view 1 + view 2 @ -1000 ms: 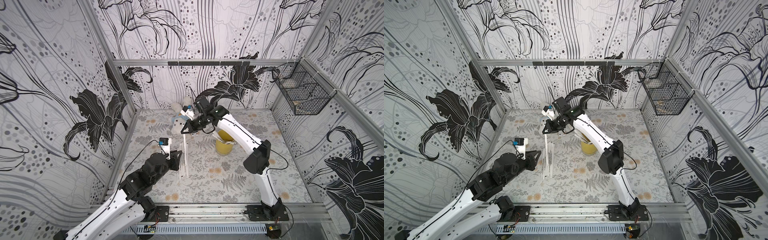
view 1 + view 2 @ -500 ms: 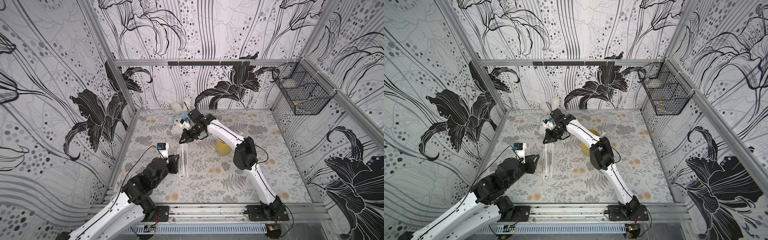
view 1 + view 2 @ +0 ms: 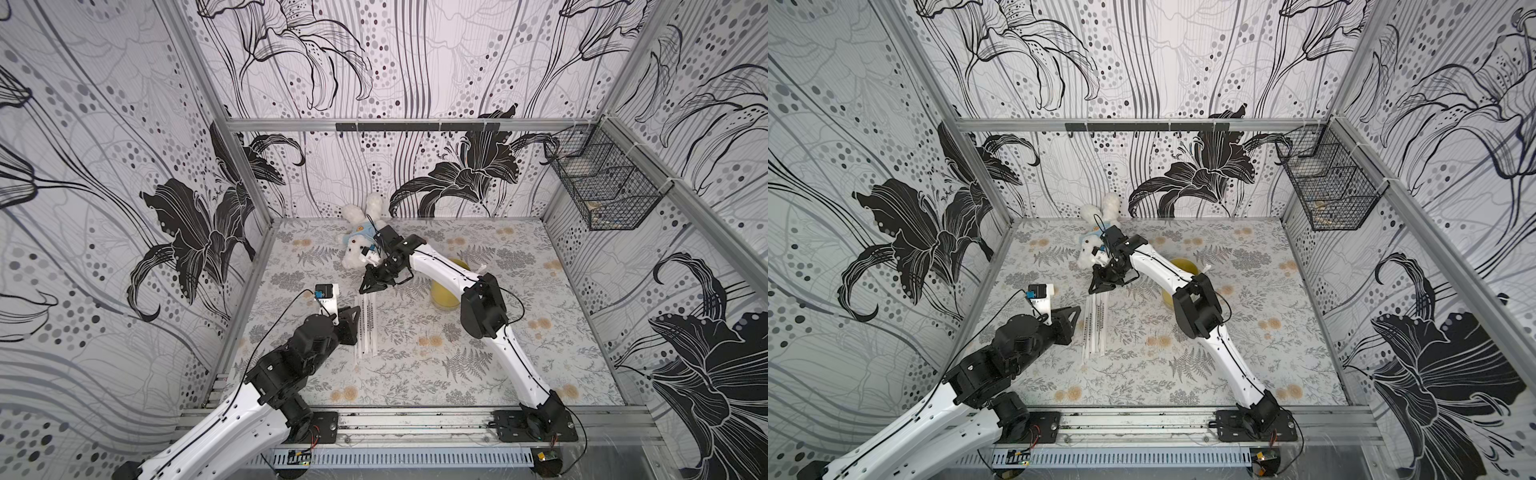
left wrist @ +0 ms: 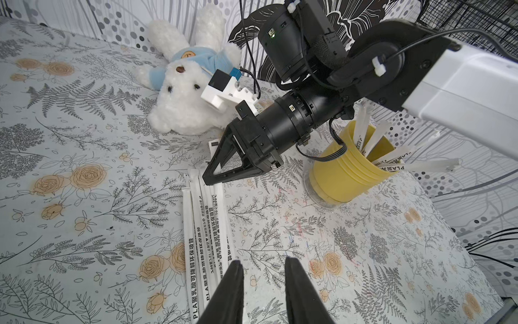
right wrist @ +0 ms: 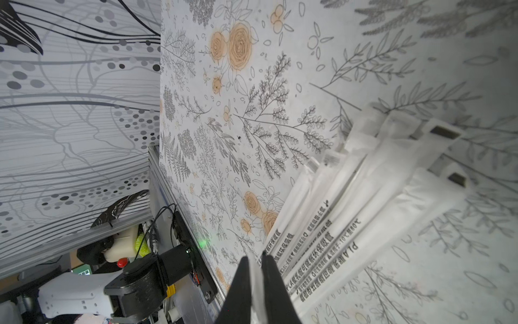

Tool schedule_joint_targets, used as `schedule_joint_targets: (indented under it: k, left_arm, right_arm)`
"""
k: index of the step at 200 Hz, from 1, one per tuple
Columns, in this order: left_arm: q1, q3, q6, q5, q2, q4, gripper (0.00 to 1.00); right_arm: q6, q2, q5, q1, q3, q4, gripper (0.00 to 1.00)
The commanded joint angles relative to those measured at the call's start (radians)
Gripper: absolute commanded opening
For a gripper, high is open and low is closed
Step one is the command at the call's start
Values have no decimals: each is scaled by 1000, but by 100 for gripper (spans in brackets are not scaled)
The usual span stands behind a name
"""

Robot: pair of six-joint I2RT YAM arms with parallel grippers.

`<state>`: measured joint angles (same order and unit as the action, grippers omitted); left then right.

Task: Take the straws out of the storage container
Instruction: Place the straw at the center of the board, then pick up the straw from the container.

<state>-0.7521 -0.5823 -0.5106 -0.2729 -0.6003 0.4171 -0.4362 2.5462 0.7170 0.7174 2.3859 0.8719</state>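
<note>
Surface (image 4: 84, 140) straws (image 4: 206, 224): about five
Cup (image 4: 347, 174) straws (image 4: 378, 137): about five
Left jaws: apart, empty
Right jaws: pinching one straw

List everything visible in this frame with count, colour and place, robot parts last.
table: one, pale floral cloth, the cell floor
cup: one, yellow, upright right of centre, partly under the right arm
straws in cup: about five, white, leaning out over the rim
straws on table: five or six, white with dark print, side by side in a row left of the cup
teddy bear: one, white with a blue top, lying by the back wall
wire basket: one, black, hung on the right wall, contents unclear
left gripper: black, open and empty, by the row's near end
right gripper: black, at the row's far end, jaws close around one straw
</note>
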Motion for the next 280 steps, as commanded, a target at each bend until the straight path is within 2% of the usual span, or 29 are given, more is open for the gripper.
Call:
schedule_joint_targets:
  k: [1,27,106,136,161,184,210,248,263,280]
  left_arm:
    - [-1,1,21,-17,1,-44,31]
    - [0,-3,23,-19,-3,-44,31]
    - [3,-20,28,-21,-1,-38,31]
    - [4,-33,76,-37,-3,-60,31]
    - [3,-38,121,-19,-14,-150,34]
    - [2,-85,186,49,-72,-238,35]
    - [-14,-144,338,148,-201,-360,36]
    - [-71,-242,550,271,-426,-510,38]
    - [-84,-243,597,313,-492,-615,39]
    - [-98,-241,649,365,-574,-725,41]
  right_arm:
    - [0,37,-25,-10,20,1,22]
    - [14,34,-37,-12,17,17,29]
    - [26,-58,-58,-15,30,33,30]
    - [43,-159,-89,-24,95,53,31]
    - [73,-300,-138,-50,71,44,31]
    - [109,-456,-190,-87,-10,27,31]
    - [165,-615,-284,-135,-119,18,31]
    - [227,-825,-379,-215,-400,-45,32]
    - [227,-896,-414,-251,-528,-78,37]
    - [219,-981,-421,-289,-667,-111,38]
